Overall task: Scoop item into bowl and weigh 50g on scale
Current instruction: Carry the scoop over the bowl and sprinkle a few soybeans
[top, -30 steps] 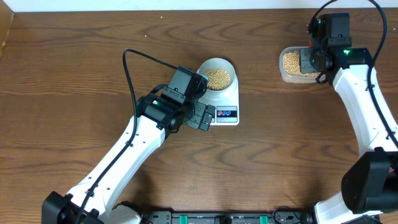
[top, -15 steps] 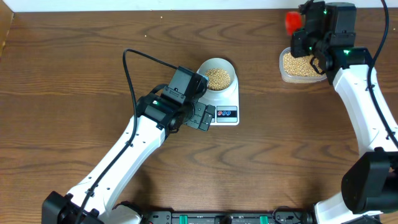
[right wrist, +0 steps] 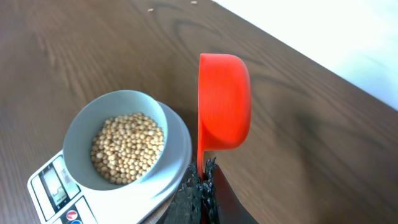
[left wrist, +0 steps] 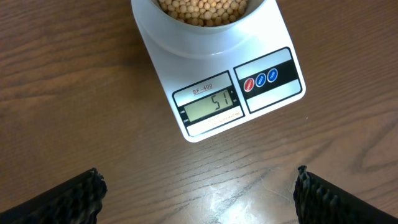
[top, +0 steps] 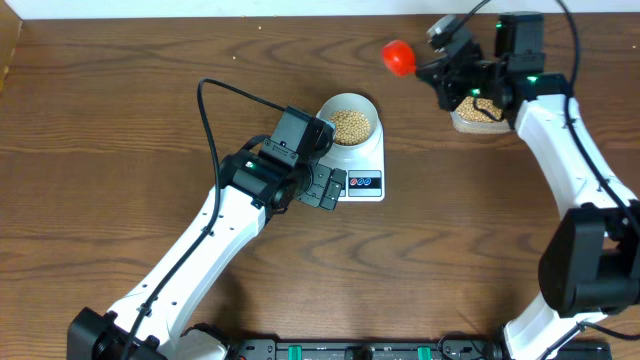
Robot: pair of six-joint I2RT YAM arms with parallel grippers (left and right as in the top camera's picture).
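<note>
Overhead: the right gripper (top: 447, 66), clamped shut on the handle of a red plastic measuring scoop (top: 399, 57), has swung left from the clear plastic tub of beans (top: 478, 118) at the far right of the brown wooden table (top: 120, 100). A second ago the scoop was down at the tub; now it hangs in the air between the tub and the small round pale bowl (top: 349, 120).

The bowl sits on the far end of the flat white digital scale (top: 372, 158), heaped with small tan-yellow beans (top: 350, 125). The left gripper (top: 325, 187) has not stirred: it hovers at the near left corner of the scale with its jaws spread wide and nothing between them.

From the left wrist, the grey display (left wrist: 209, 107) reads 51. From the right wrist, the scoop (right wrist: 224, 102) shows only its smooth red back beside the bowl (right wrist: 81, 130), so whether it carries beans cannot be told.

The weight looks already at the mark or a touch over. A further load would likely overshoot, so this approach calls for a small correction at most.
</note>
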